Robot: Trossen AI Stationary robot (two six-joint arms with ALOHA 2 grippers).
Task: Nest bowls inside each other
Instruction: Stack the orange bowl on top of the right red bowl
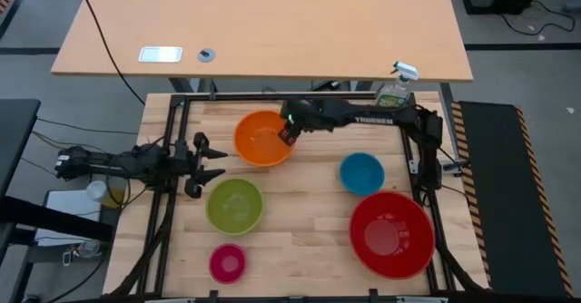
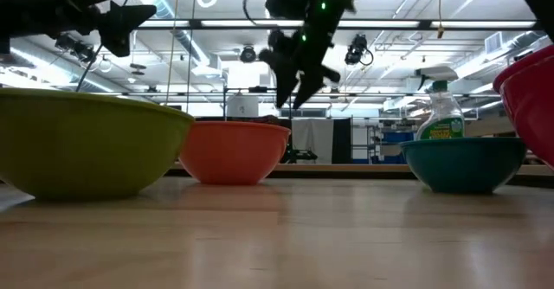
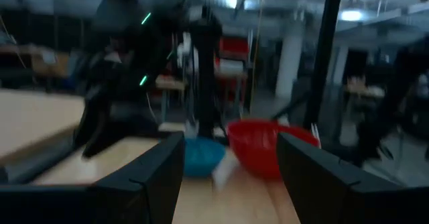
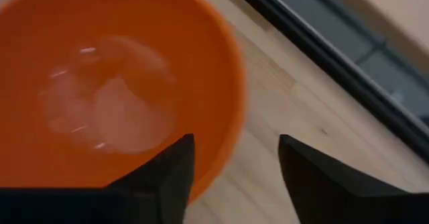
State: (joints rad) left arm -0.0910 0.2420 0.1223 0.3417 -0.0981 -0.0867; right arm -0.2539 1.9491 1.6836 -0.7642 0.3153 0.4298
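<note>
Five bowls rest on their bases on the wooden table: orange (image 1: pixel 263 138) at the far middle, lime green (image 1: pixel 234 205), magenta (image 1: pixel 227 262) at the near edge, blue (image 1: pixel 361 173) and red (image 1: pixel 391 234) at the near right. My right gripper (image 1: pixel 289 138) hangs open above the orange bowl's right rim (image 4: pixel 231 110), one finger over the inside and one over the outside. In the low view this gripper (image 2: pixel 290 94) stands clear above the bowl (image 2: pixel 234 150). My left gripper (image 1: pixel 218 162) is open at the table's left side, pointing toward the right with nothing between its fingers.
A green spray bottle (image 1: pixel 395 90) stands at the table's far right corner. A black frame (image 1: pixel 172 112) runs around the table's edges. Bare wood lies between the lime green bowl and the blue bowl.
</note>
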